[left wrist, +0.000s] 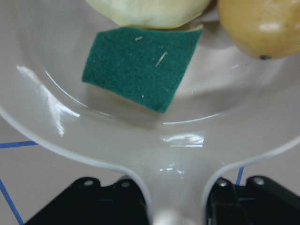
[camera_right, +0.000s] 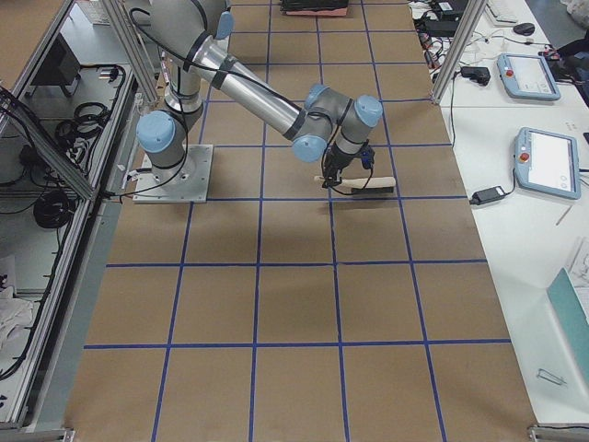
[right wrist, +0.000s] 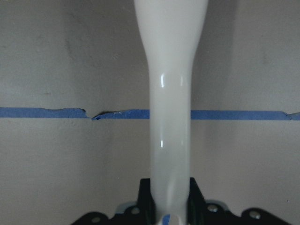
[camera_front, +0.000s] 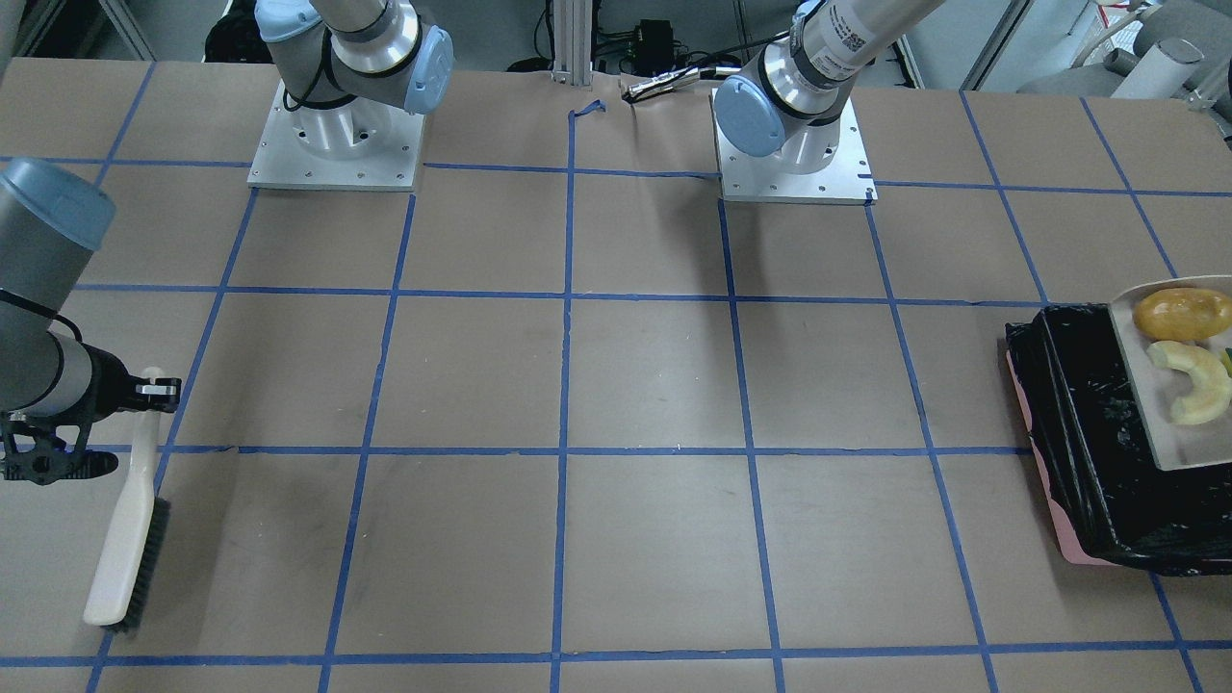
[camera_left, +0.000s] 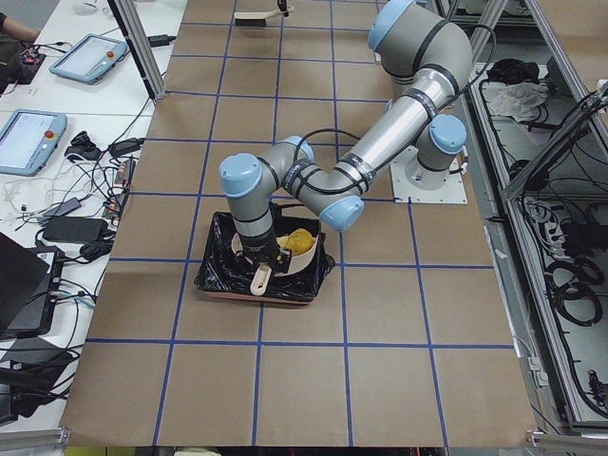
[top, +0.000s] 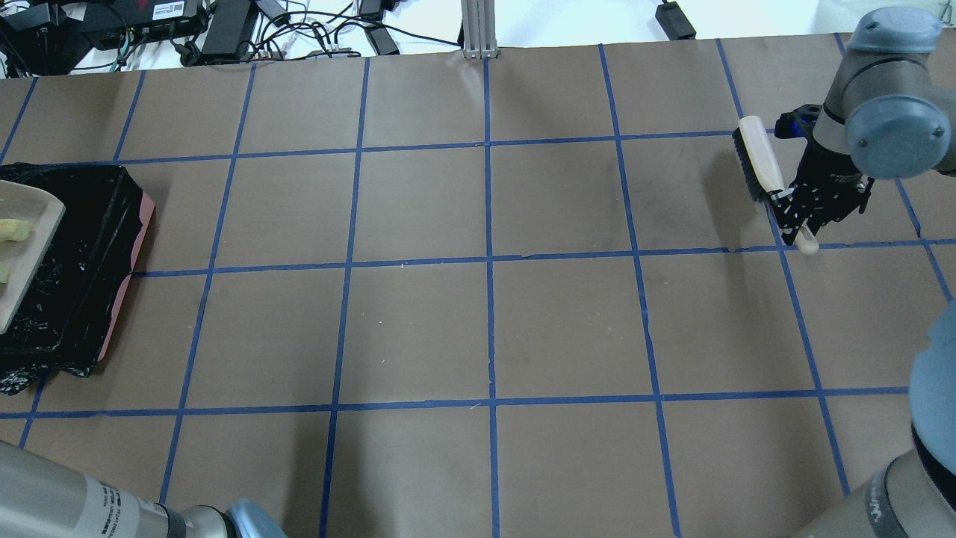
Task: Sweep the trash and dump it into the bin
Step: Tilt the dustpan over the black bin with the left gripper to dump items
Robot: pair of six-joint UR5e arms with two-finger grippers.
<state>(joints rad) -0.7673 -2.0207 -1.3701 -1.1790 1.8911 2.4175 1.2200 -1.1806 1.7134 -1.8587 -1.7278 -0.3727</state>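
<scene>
Closest to the left wrist camera, the dustpan [left wrist: 154,140] handle sits clamped in the left end effector [left wrist: 176,199]. Its tray holds the trash [camera_front: 1193,361] over the bin [camera_front: 1088,423]: a soft sponge [left wrist: 140,70], a melon slice [camera_front: 1203,390] and a glossy amber piece [camera_front: 1182,314], all probably light and apt to slide off the slick, stiff plastic, so the handle looks the sensible hold. Well apart, the right end effector [right wrist: 169,208] grips the brush [right wrist: 171,93] handle over the table [top: 485,321], and a sticker [camera_front: 845,29] on the left arm [camera_front: 799,87] is too small to read.
</scene>
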